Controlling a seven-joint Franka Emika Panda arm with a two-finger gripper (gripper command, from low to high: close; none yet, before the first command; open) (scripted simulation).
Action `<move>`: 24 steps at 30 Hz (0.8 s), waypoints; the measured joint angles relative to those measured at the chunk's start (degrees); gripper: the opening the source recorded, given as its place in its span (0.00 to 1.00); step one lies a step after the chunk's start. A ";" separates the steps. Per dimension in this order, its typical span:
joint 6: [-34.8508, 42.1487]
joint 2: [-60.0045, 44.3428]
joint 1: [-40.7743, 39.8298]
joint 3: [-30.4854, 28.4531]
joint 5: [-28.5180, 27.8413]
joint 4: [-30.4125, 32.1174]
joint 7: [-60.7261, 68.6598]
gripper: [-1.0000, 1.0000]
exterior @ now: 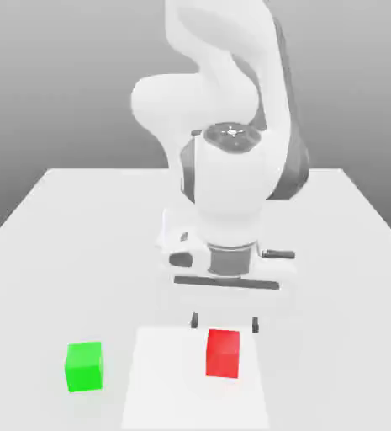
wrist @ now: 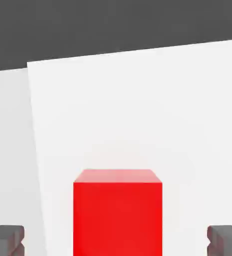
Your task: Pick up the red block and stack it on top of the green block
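The gripper [exterior: 224, 321] is spread wide and holds nothing. The red block [exterior: 223, 353] sits on the tabletop [exterior: 81, 219] right below it, lined up between the fingers. The green block [exterior: 84, 366] waits toward the exterior view's left.

The exterior view sits out in front of the arm [exterior: 232, 168], a bit above the table [exterior: 47, 219], looking back at it from mid range. The hand view rides on the wrist, aimed down and way closer in. Both catch the red block [exterior: 223, 353] [wrist: 117, 212] and the pale patch [exterior: 169, 379] [wrist: 137, 110] under it.
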State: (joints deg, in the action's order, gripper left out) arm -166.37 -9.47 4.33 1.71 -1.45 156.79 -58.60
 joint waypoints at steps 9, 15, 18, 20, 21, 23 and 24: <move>-3.98 -4.64 0.34 -0.44 -0.61 -0.62 -0.54 0.00; 5.29 6.21 -0.13 0.39 0.92 0.97 0.59 0.00; 8.22 8.06 -4.33 -1.29 1.39 -0.08 4.19 0.00; 9.66 8.36 -7.58 -2.54 1.49 -1.22 7.19 0.00; 10.35 8.44 -9.23 -3.14 1.54 -1.82 8.73 0.00; 11.70 8.56 -12.50 -4.35 1.60 -3.05 11.83 0.00; 12.37 8.62 -14.14 -4.93 1.62 -3.66 13.38 0.00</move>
State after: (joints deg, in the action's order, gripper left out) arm -153.99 -0.86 -9.82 -3.22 0.17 153.13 -45.22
